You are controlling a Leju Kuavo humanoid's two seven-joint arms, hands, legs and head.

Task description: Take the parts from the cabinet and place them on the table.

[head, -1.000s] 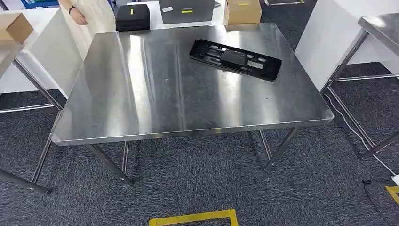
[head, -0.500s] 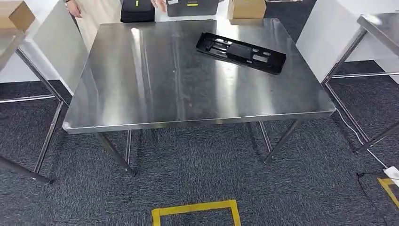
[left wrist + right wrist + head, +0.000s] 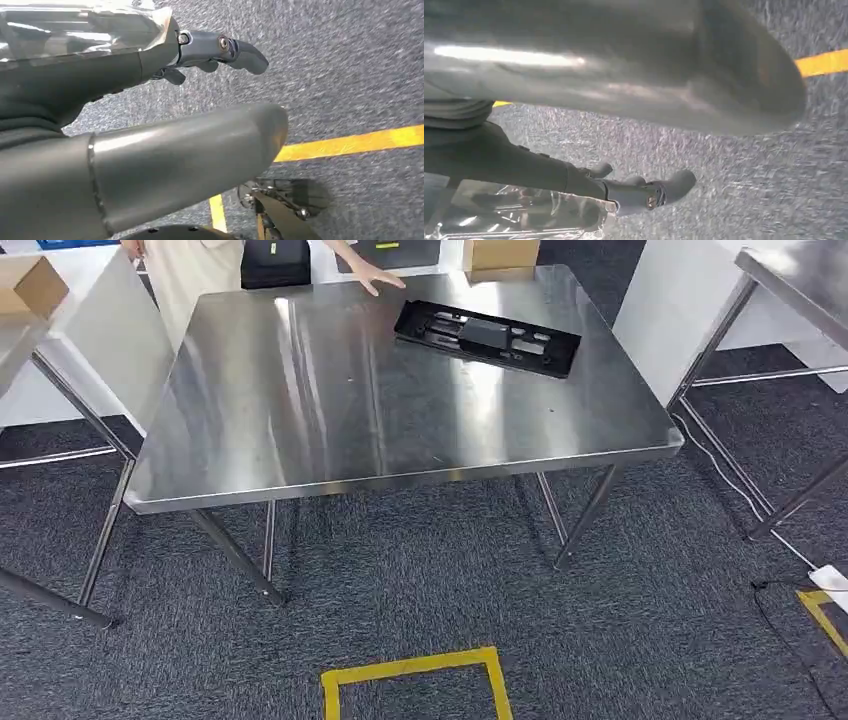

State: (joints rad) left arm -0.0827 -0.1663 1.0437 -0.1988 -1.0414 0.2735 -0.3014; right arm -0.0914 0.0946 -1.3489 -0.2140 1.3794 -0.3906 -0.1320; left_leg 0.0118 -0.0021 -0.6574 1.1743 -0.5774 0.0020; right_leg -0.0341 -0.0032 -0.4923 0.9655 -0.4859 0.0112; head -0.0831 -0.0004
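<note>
A long black plastic part with cut-outs lies flat on the far right of the steel table. My left hand hangs over grey carpet; its thumb and fingers are stretched out with nothing between them. My right hand hangs over the carpet in the same way, fingers extended and holding nothing. A shiny clear film lies along the back of each hand. The cabinet is out of sight.
A person's hand reaches over the table's far edge, close to the part. Behind it stand a black case and a cardboard box. More tables flank both sides. Yellow tape marks the carpet in front of me.
The whole picture has shifted, so the camera moved; the table now sits higher in view. The person's hand has come forward over the far edge towards the part. The part stays put on the table.
</note>
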